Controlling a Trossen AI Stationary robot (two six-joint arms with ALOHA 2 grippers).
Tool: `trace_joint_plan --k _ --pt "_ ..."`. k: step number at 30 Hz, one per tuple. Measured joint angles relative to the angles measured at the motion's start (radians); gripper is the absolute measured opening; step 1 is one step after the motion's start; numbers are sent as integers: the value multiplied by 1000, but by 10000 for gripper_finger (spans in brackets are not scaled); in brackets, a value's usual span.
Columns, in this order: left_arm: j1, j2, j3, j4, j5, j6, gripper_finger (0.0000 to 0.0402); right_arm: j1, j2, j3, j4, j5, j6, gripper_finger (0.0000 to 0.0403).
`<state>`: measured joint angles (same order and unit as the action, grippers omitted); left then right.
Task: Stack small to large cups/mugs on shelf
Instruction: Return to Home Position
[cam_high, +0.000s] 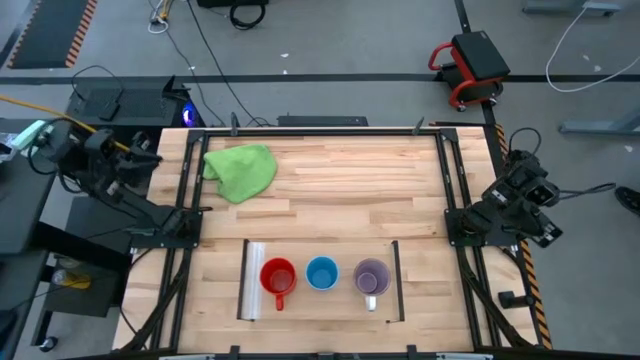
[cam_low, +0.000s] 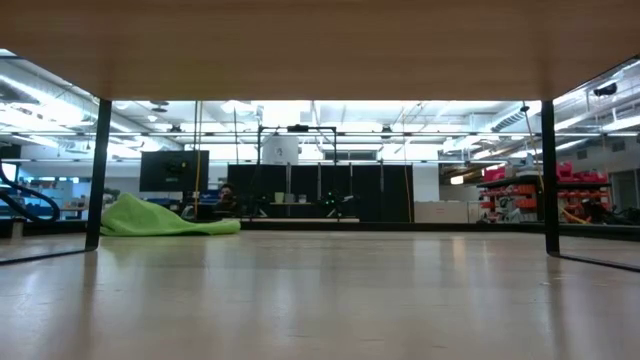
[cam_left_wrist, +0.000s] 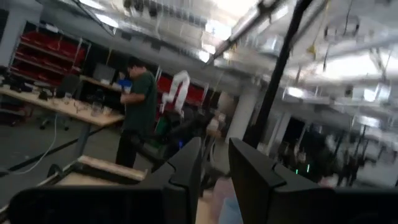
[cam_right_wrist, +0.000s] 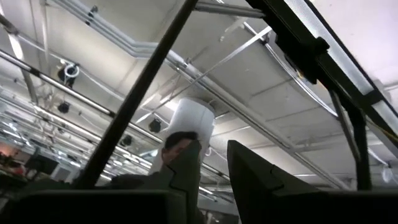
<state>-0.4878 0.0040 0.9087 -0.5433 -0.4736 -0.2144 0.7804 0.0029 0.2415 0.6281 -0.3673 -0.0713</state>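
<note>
On the shelf (cam_high: 340, 300), at the table's (cam_high: 340, 190) 6 o'clock edge, three cups stood upright in a row, apart from one another. The red mug (cam_high: 278, 275) was at the shelf's 9 o'clock end, just beside the silvery rail (cam_high: 253, 280), with its handle pointing to 6 o'clock. The blue cup (cam_high: 321, 272) stood in the middle. The purple mug (cam_high: 371, 276) was at the 3 o'clock end, near the thin dark rail (cam_high: 396, 280), its pale handle also turned to 6 o'clock. All three were open side up, and none sat inside another.

A green cloth (cam_high: 241, 170) lay crumpled at about 11 o'clock on the table, well apart from the shelf.

The left arm (cam_high: 105, 170) was folded off the table's 9 o'clock side and the right arm (cam_high: 520, 200) off its 3 o'clock side, both well clear of the cups. The left gripper (cam_left_wrist: 215, 149) pointed out into the room, where a person (cam_left_wrist: 138, 115) stood by a desk (cam_left_wrist: 59, 106); its fingers were slightly parted with nothing between them. The right gripper (cam_right_wrist: 213, 152) pointed up at the ceiling, its fingers likewise a little apart and grasping nothing.
</note>
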Motion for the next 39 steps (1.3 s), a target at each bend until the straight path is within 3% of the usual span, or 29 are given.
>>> trace_joint_plan --k 9,15,20,31,39 --pt "-1 0 -70 -1 -5 -55 80 -89 27 -99 91 43 15 88" --pt "-1 0 -108 17 -5 -88 87 -155 141 -194 343 59 21 88" --pt "-1 0 -111 70 -5 -39 91 -245 222 -171 387 53 55 88" --pt "-1 0 -185 84 -5 -41 84 -519 291 -137 442 -122 215 88" --pt "0 0 -154 99 -5 -11 90 -652 289 -137 509 -203 313 88"
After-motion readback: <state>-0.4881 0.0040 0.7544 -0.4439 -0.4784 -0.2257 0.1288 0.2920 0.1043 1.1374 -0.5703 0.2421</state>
